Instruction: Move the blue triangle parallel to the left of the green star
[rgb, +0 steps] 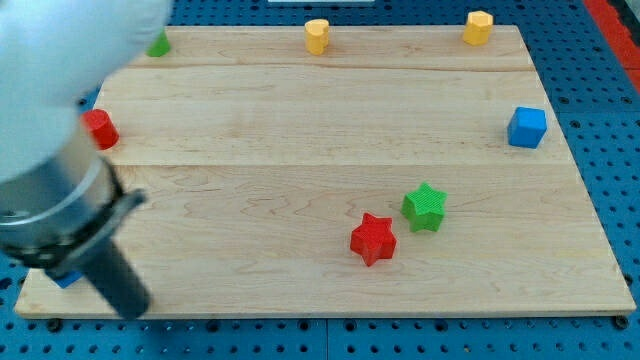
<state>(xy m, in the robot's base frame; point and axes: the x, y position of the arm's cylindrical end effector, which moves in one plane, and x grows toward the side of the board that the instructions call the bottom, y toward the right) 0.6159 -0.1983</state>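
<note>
The green star (424, 207) lies right of the board's middle, toward the view's bottom. A small blue piece (68, 280) shows at the bottom left corner, mostly hidden behind my arm; its shape cannot be made out, though it may be the blue triangle. My dark rod slants down to the right from the arm, and my tip (136, 310) sits near the board's bottom edge, just right of that blue piece and far left of the green star.
A red star (373, 238) lies just off the green star's lower left. A blue cube (527, 127) is at the right edge. Two yellow blocks (317, 36) (478, 27) stand at the top edge. A red block (100, 130) and a green block (158, 44) sit on the left, partly hidden by my arm.
</note>
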